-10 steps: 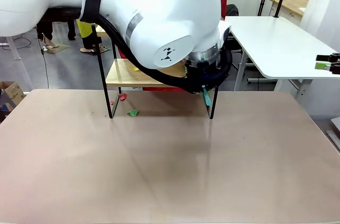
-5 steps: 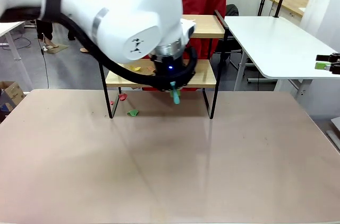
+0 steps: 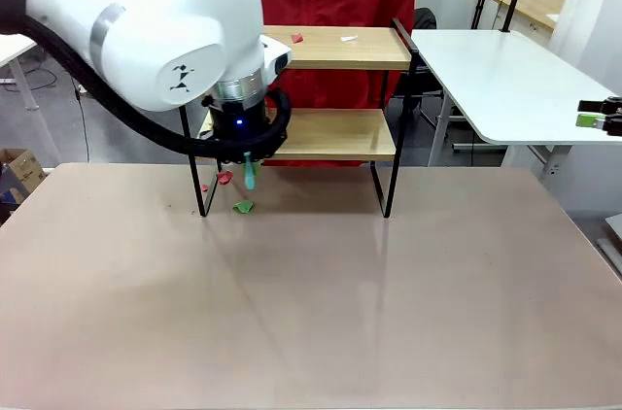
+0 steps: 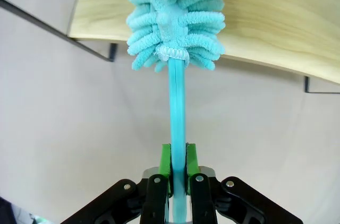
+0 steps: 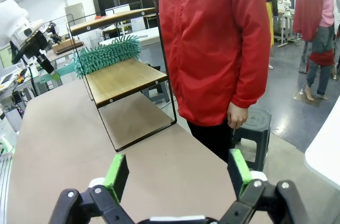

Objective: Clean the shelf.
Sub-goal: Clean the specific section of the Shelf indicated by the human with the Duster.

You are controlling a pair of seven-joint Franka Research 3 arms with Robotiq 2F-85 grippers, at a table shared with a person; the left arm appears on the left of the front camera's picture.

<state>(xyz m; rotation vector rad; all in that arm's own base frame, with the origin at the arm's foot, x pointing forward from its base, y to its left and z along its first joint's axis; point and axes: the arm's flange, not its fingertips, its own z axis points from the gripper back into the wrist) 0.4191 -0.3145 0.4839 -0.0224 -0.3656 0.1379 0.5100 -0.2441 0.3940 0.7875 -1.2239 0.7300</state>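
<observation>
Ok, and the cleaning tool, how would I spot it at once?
Find the shelf, the two-tier wooden rack in a black frame far back on the table. At its left end the left claw is shut on a thin turquoise handle: the duster, whose fluffy head over the lower board sets it apart from the scraps below.

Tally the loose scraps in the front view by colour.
Red scraps: 3, one on top of the shelf, two on the table
White scrap: 1, on top of the shelf
Green scrap: 1, on the table
Total: 5
Not counted: a tiny speck by the shelf's leg, too small to tell.
</observation>
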